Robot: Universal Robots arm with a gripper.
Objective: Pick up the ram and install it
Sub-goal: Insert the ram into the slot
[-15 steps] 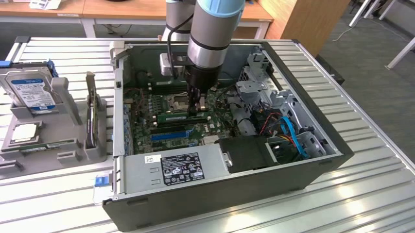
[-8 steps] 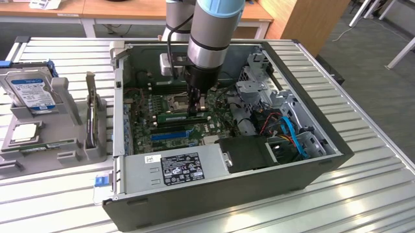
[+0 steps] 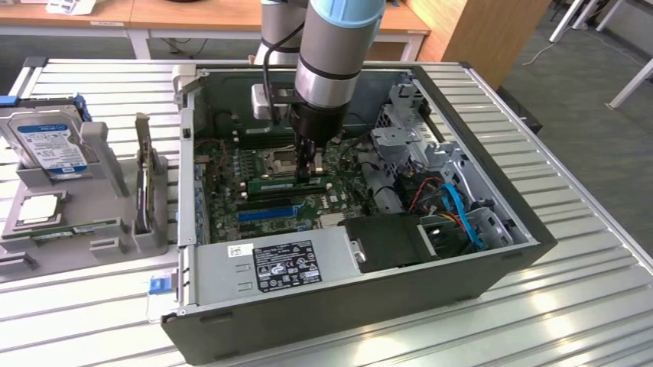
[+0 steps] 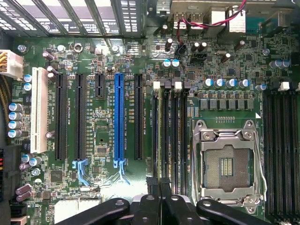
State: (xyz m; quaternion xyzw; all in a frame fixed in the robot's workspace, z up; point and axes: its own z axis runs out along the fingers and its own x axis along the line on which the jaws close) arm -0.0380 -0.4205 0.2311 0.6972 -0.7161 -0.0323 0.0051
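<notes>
Inside the open computer case (image 3: 449, 252), the ram (image 3: 281, 184) stood on its long edge over the motherboard (image 4: 103, 183), running from the exterior view's left to its right. It sat just beside the CPU socket (image 3: 280, 160) and above the black memory slots (image 4: 176, 131). Whether it was already seated in a slot could not be told.

The claw (image 3: 309, 174) came straight down from the arm onto the ram's upper edge, toward its end on the exterior view's right. Its fingers (image 4: 149, 199) were drawn narrow, pinched on that thin edge. In the wrist view the claw (image 4: 157, 187) lined up with the outermost of the four memory slots, the one farthest from the empty, silver-framed CPU socket (image 4: 225, 161). Past those slots lay a black expansion slot (image 4: 138, 117), a blue one (image 4: 119, 117) and a white one (image 4: 39, 110).

A grey power supply (image 3: 275, 264) with a black label filled the case's near corner. Outside the case, on the exterior view's left, a blue-labelled hard drive (image 3: 46, 145) leaned in a grey holder (image 3: 102, 229) on the slatted metal desk (image 3: 582, 306).
</notes>
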